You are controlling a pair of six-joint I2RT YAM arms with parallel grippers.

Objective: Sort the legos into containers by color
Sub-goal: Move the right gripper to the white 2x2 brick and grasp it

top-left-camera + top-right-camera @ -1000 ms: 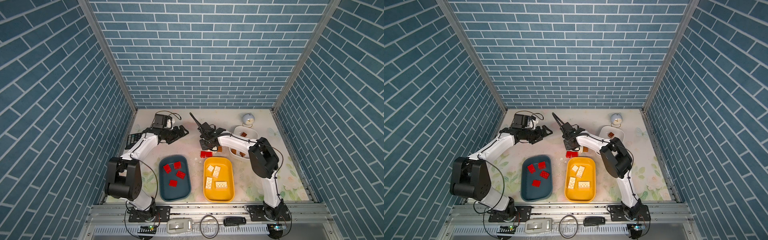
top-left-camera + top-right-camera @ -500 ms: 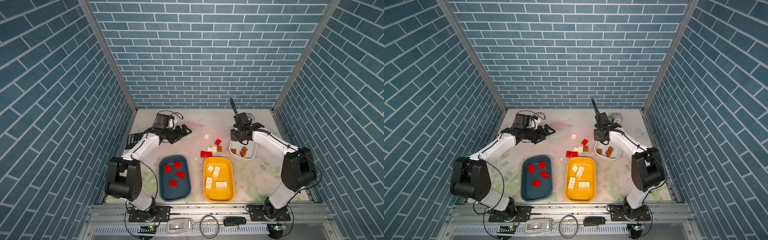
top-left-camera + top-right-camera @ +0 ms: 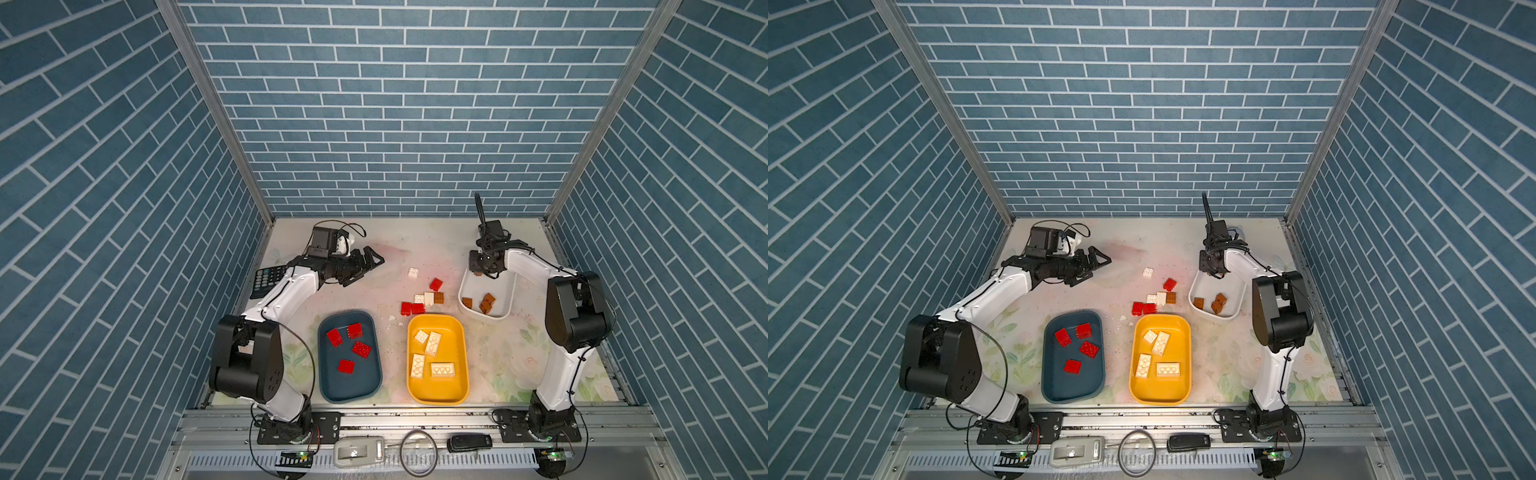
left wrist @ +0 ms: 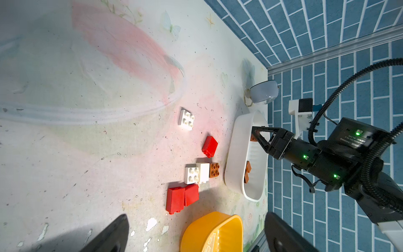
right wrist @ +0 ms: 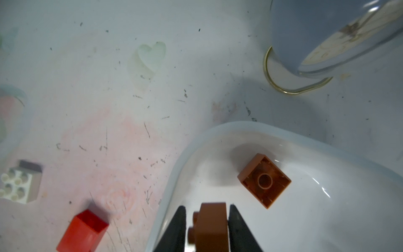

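Observation:
My right gripper (image 3: 480,272) hangs over the far end of the white tray (image 3: 505,307). In the right wrist view a brown lego (image 5: 212,227) sits between its jaws, which stand slightly parted with thin gaps on both sides. An upturned brown lego (image 5: 264,180) lies in the tray below, with more brown ones (image 3: 484,302) nearer. My left gripper (image 3: 372,266) is wide open and empty at the back left. Loose on the mat lie a white lego (image 3: 413,272), a red one (image 3: 435,284), a white-and-brown cluster (image 3: 428,298) and two reds (image 3: 412,308). The teal tray (image 3: 332,390) holds several reds, the yellow tray (image 3: 457,390) several whites.
A black calculator (image 3: 266,280) lies by the left wall under my left arm. A small blue-grey clock (image 4: 262,91) stands at the back right, just beyond the white tray. The metal rail at the front carries small devices and a cable ring.
My right arm swung from the loose pile in the middle to above the white tray, carrying the brown lego, and its jaws have begun to part. The left gripper opened slightly wider and barely moved.

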